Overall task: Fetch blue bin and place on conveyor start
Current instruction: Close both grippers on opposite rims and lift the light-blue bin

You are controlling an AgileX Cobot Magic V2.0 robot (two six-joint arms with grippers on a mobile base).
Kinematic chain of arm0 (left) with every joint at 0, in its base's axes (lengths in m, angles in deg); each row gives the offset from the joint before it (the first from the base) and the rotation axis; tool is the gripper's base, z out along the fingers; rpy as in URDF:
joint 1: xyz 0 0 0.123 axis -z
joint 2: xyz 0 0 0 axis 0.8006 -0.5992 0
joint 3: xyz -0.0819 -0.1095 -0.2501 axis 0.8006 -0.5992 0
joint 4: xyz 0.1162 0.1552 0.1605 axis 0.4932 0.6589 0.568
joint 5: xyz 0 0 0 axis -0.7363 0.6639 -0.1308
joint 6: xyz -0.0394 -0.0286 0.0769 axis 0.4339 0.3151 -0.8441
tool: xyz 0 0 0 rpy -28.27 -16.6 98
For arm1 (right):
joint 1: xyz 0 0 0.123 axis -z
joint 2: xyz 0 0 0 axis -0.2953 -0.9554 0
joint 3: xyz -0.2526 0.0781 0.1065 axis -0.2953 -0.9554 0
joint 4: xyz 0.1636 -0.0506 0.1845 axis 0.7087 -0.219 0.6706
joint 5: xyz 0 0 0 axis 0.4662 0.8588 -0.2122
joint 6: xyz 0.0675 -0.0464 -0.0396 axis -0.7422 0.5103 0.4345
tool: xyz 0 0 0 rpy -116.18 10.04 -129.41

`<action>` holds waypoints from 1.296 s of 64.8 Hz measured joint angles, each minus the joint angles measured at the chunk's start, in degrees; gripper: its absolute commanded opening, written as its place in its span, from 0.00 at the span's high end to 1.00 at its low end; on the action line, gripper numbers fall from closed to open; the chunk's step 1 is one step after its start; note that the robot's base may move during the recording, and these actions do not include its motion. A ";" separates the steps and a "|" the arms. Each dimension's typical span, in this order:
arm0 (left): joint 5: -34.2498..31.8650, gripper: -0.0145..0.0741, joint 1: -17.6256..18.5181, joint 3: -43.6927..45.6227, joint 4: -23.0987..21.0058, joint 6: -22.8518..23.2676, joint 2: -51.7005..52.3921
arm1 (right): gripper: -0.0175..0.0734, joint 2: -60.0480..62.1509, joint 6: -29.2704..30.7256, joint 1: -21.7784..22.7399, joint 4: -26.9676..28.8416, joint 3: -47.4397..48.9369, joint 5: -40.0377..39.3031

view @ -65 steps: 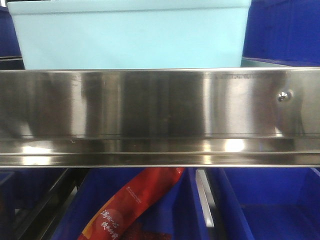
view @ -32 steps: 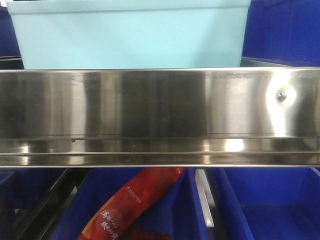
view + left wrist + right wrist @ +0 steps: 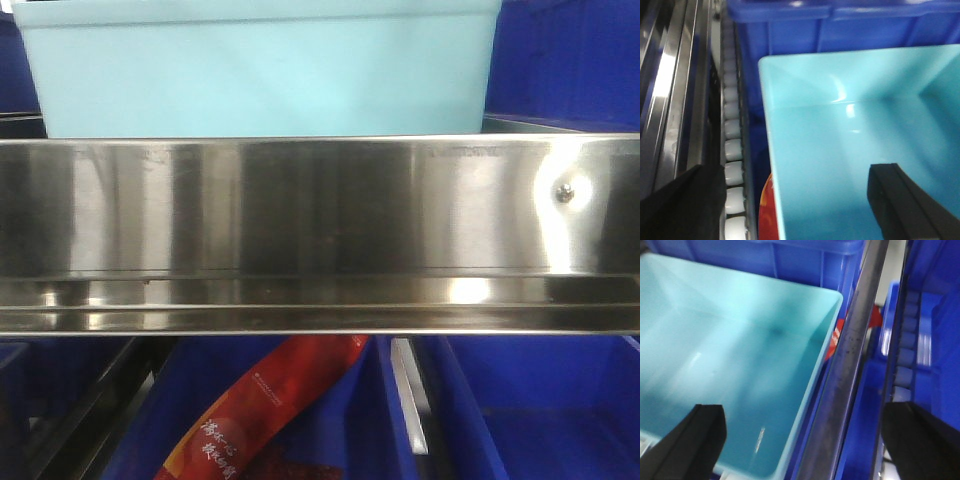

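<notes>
Listener: Shelf rail (image 3: 320, 220), shiny steel, spanned the front view. Where was the blue bin (image 3: 260, 70)?
Describer: On the shelf just behind it, not yet lifted. Left gripper (image 3: 796, 172) and right gripper (image 3: 805, 410) both gaped wide, each straddling a side wall. Fetching was in hand; next, they should clamp and lift clear.

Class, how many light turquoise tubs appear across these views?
1. The blue bin sits above the steel rail, among dark blue bins; both wrist views show the same one. Others may lie out of frame.
</notes>
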 measured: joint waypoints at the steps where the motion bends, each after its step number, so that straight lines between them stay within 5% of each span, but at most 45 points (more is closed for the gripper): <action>1: 0.24 0.30 -0.11 0.31 -0.16 0.00 -1.01 | 0.23 -0.77 0.00 0.00 0.00 0.68 0.28; 29: -0.38 0.30 -0.61 2.19 -3.15 0.00 -14.76 | 0.30 -16.47 -0.81 0.00 -0.84 4.95 2.02; 37: -0.26 0.35 -0.61 2.19 -3.15 0.00 -16.08 | 0.52 -18.06 -0.81 0.00 -0.95 4.95 2.02; 44: 0.21 0.57 -0.61 2.19 -3.15 0.00 -16.31 | 0.80 -18.79 -0.94 0.00 -1.27 4.95 2.02; 49: 0.31 0.83 -0.61 2.19 -3.04 0.00 -16.31 | 0.99 -18.90 -1.44 0.00 -1.51 4.95 2.02; 53: 1.01 0.97 -0.61 2.23 -2.61 0.00 -16.31 | 0.97 -19.12 -1.83 0.00 -1.99 5.04 2.17; 84: 2.82 0.96 -0.72 2.45 -2.71 0.93 -14.69 | 0.97 -17.13 -2.23 0.00 -2.22 5.27 3.08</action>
